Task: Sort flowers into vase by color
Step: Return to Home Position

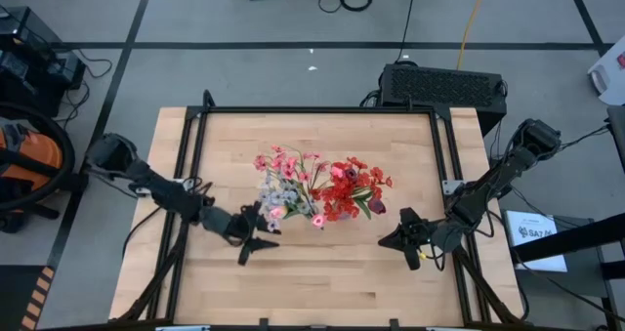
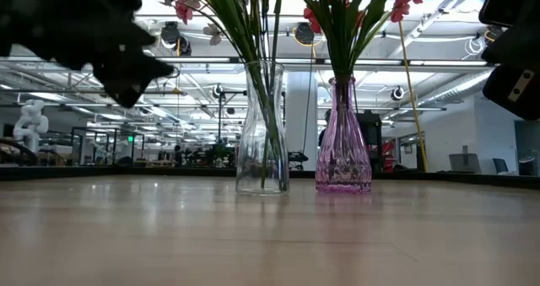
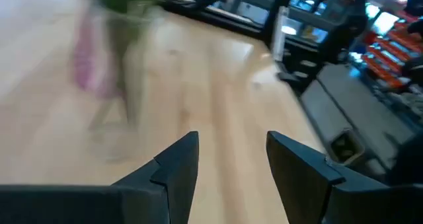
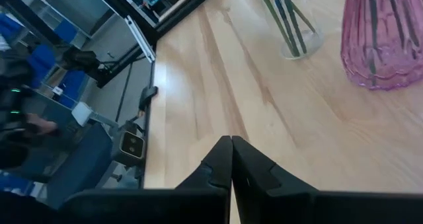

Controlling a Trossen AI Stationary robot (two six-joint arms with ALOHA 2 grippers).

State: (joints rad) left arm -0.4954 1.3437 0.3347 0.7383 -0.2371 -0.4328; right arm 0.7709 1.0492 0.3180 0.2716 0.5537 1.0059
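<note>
Since every stem in sight stands in a vase, both arms hang clear of the bouquets, which suits a job that looks finished. Near the clear vase (image 2: 262,151) the left gripper (image 3: 231,141) hovers with its fingers spread and empty. The right gripper (image 4: 231,141) sits out beyond the purple vase (image 2: 342,151), fingers pressed together on nothing. The clear vase holds the pink and pale flowers (image 1: 281,185) and the purple vase the red flowers (image 1: 352,189) (both upright, side by side in the middle of the table (image 1: 322,282)).
</note>
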